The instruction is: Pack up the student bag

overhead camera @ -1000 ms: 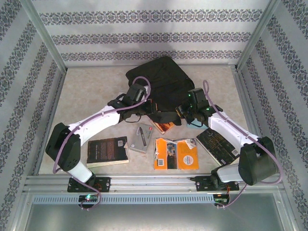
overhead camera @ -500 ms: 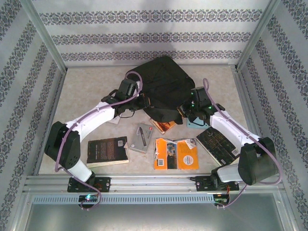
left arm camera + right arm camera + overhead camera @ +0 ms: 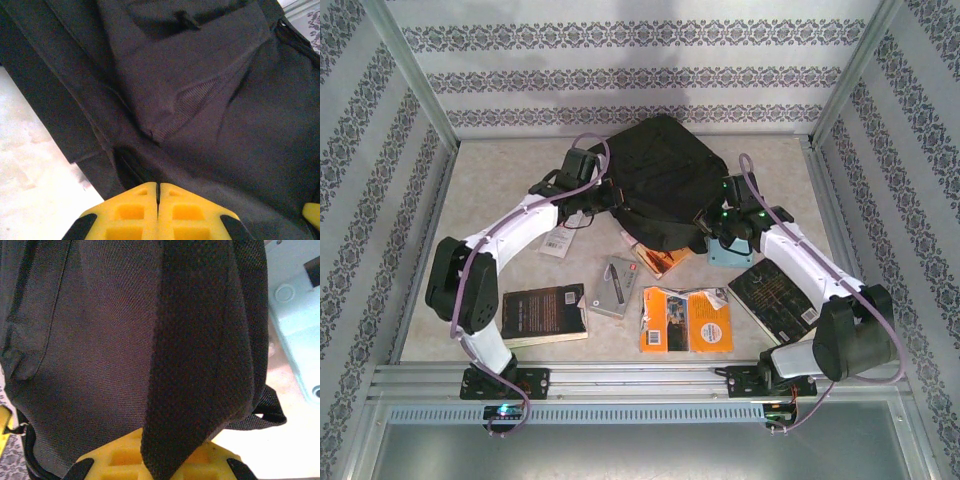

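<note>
The student bag (image 3: 660,175), large, black and soft, lies bunched at the back centre of the table. My left gripper (image 3: 609,198) is at its left edge. In the left wrist view its yellow fingers (image 3: 135,210) are pressed together at the gripper tip (image 3: 158,186), pinching the bag's fabric (image 3: 210,100). My right gripper (image 3: 712,222) is at the bag's right lower corner. In the right wrist view a black strap (image 3: 200,365) of the bag runs down between the yellow fingers (image 3: 117,457), and the gripper (image 3: 167,460) is shut on it.
A dark book (image 3: 544,313) lies front left, an orange packet (image 3: 686,320) front centre, another dark book (image 3: 775,297) under the right arm. A grey case (image 3: 613,285), an orange-brown book (image 3: 660,260) and a light blue box (image 3: 728,255) lie just before the bag.
Both grippers have moved toward the back of the table, the left one farther. The bag's body has stayed about where it was; only its front edge has been drawn back and spread between them.
</note>
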Action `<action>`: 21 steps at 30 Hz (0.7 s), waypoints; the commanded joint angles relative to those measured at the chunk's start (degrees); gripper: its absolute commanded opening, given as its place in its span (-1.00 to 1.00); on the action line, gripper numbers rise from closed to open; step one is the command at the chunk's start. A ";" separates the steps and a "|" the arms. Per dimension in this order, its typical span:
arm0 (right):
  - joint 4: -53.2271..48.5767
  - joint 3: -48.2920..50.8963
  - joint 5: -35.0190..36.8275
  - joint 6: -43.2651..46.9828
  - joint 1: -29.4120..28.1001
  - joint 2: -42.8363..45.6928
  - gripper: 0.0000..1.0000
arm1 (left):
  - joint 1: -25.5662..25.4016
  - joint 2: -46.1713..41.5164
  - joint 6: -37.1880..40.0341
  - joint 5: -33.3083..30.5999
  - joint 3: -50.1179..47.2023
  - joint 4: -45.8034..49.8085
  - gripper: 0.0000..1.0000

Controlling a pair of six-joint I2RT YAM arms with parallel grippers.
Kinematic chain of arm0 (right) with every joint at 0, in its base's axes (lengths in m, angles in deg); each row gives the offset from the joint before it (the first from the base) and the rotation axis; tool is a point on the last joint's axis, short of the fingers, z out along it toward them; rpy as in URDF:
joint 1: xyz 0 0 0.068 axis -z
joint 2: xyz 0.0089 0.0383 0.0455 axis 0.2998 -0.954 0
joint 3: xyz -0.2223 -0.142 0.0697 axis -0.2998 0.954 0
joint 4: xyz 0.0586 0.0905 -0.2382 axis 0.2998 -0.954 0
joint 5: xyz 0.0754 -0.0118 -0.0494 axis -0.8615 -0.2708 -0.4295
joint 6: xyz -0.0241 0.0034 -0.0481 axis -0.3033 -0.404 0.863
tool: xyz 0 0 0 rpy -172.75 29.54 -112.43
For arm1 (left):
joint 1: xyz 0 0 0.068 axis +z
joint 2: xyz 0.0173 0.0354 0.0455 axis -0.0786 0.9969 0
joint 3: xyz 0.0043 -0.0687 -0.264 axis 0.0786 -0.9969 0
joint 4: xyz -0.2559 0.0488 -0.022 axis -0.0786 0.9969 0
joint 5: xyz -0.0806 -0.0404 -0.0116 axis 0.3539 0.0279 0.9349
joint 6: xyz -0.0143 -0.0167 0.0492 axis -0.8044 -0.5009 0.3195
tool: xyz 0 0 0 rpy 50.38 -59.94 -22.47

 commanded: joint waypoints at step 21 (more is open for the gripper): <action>-0.34 -5.05 1.87 10.49 3.52 -1.54 -1.00 | 6.56 8.79 5.69 -5.86 14.89 7.04 -1.00</action>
